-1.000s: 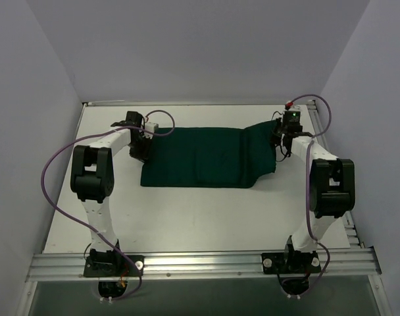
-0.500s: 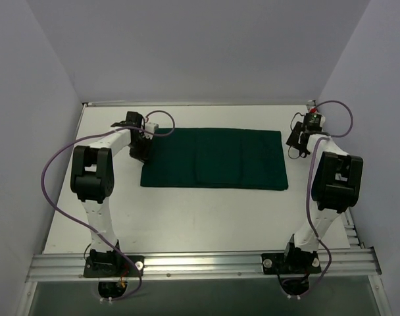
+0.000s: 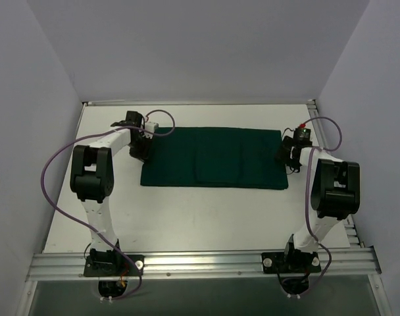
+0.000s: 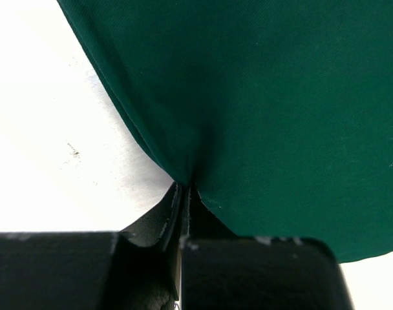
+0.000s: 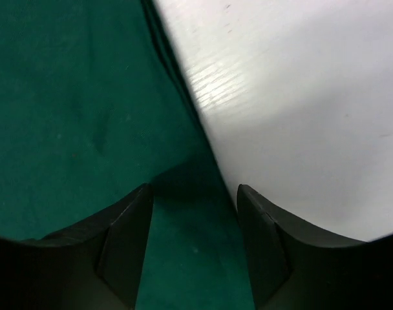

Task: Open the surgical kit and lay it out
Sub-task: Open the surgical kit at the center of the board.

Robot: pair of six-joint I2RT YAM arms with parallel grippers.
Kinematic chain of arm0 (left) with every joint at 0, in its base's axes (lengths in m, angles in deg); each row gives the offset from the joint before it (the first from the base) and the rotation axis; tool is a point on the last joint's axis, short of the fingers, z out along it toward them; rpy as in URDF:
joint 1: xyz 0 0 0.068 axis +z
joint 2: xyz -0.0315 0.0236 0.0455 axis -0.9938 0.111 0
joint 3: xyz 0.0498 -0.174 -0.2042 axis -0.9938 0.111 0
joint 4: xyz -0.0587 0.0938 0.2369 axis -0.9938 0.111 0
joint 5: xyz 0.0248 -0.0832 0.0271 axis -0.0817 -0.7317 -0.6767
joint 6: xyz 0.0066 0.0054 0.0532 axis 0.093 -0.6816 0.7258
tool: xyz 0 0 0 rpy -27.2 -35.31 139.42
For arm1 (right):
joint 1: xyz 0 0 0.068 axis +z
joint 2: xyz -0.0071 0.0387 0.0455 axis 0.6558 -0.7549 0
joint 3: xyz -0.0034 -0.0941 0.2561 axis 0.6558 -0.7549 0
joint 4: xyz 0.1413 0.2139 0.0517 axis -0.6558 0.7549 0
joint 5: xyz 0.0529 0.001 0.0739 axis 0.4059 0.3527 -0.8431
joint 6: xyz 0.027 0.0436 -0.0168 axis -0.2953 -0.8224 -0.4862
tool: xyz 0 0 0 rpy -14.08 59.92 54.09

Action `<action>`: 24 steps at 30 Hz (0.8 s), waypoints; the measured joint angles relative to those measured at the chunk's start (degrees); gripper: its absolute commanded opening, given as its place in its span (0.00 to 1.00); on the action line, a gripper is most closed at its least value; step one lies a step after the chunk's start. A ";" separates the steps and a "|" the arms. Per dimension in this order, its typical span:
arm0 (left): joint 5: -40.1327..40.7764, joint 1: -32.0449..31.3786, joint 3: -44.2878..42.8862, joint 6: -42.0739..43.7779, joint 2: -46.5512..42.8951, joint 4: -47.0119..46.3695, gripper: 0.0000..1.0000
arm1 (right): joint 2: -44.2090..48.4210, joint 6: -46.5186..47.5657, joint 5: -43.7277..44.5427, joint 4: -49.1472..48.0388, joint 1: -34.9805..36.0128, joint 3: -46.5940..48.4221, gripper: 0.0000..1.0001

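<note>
Since a second ago, the right flap of the drape (image 3: 213, 158), which the right end effector (image 3: 284, 157) held lifted, has come to lie flat. That end effector has let go and returned to the right border. The near part of the table (image 3: 200, 217) is bare. Behind it, the dark green drape lies as a long flat rectangle across the middle. The right end effector is about half open over the drape's right border and holds nothing. The left end effector (image 4: 183, 187) is closed tightly on the left edge, where the cloth gathers into a pleat. The cloth seems light, soft and limp, so I would pinch only one layer, at a corner or border.
</note>
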 measured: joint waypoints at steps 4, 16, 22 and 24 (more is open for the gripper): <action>-0.02 0.09 1.55 0.33 -1.01 -1.33 0.02 | 1.03 -0.20 0.20 -1.51 1.49 -2.10 0.29; -1.27 3.04 8.55 2.10 -5.77 -3.28 0.02 | 6.43 -0.79 -1.49 -1.88 2.56 -8.31 0.00; -1.73 4.35 14.62 3.61 -10.32 -2.89 0.02 | 12.04 -0.81 -1.51 0.85 3.15 -9.88 0.00; -1.95 4.79 16.68 4.24 -11.85 -2.56 0.02 | 13.62 -0.81 -1.70 1.31 3.41 -10.38 0.08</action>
